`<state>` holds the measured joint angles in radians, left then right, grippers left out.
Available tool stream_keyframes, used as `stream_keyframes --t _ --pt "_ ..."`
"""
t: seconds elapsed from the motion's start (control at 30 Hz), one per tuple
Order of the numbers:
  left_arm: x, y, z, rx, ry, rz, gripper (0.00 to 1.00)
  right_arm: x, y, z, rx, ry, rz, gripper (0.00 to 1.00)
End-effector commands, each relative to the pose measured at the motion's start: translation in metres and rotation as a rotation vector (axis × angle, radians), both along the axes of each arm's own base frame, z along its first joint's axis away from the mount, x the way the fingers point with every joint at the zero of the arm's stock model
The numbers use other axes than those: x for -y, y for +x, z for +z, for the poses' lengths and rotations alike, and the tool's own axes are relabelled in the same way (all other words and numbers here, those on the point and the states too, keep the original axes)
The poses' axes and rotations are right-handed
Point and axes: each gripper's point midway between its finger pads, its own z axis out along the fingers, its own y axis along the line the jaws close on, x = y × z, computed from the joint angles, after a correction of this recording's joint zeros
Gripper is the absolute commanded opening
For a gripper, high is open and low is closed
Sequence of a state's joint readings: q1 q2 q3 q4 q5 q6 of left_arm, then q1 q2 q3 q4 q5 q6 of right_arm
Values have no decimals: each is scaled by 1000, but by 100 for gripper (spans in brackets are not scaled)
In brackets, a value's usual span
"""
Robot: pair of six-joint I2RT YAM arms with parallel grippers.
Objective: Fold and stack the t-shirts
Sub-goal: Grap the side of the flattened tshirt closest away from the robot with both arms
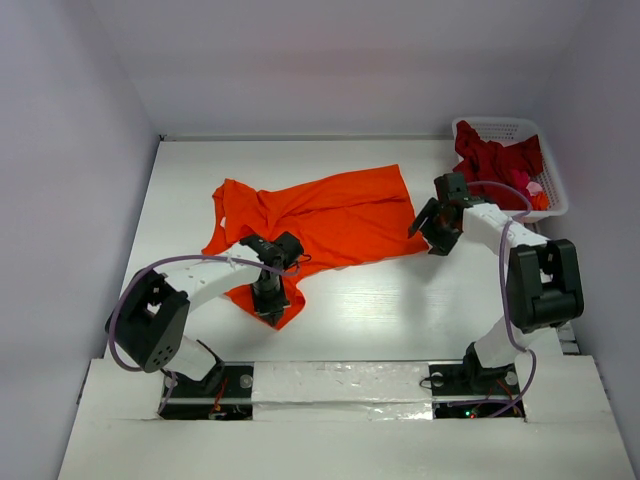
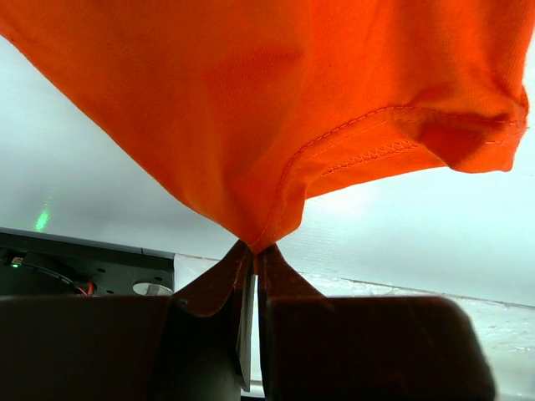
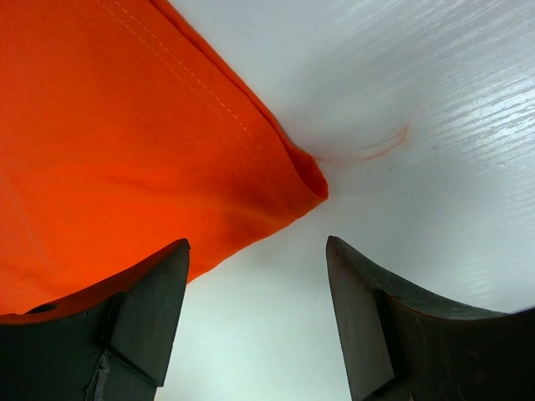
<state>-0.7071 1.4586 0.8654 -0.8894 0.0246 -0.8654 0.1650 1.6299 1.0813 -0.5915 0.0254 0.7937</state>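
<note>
Table [image 1: 400, 310]: white, bears everything.
Orange t-shirt [image 1: 330, 215]: centre frame, rumpled; lower-left corner raised, probably to pull it flat.
Basket [image 1: 555, 195]: upper right, holds dark red t-shirts [image 1: 490, 158] (count unclear).
Left gripper [image 2: 251, 251]: fingers clamped on orange cloth.
Right gripper [image 3: 257, 242]: fingers apart at right hem corner, nothing held.

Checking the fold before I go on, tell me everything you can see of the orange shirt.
The plain, bright orange shirt, soft cloth with stitched hems, lies spread but wrinkled on the white table, unfolded. The left jaws are shut on a near edge, holding it raised off the table. The right jaws stand open at its right hem corner.
</note>
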Motion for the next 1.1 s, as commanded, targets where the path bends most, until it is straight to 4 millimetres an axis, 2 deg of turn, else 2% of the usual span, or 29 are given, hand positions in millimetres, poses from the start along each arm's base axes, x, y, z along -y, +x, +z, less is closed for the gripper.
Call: stream_keyframes --t 0.0,0.3,0.57,0.87,1.07 --pt "0 2 11 18 3 -5 0 -6 4 -4 10 20 -4 71" --pt "0 1 13 17 0 -2 0 -8 3 -16 -17 52 -11 71" --pt "1 2 14 18 -3 -4 0 -7 3 -17 -26 66 -35 71" --pt "4 5 17 22 -13 -11 0 -2 8 -18 -51 83 -119 71" --pt "6 7 18 27 -19 -20 0 9 9 -17 -44 55 -171 69"
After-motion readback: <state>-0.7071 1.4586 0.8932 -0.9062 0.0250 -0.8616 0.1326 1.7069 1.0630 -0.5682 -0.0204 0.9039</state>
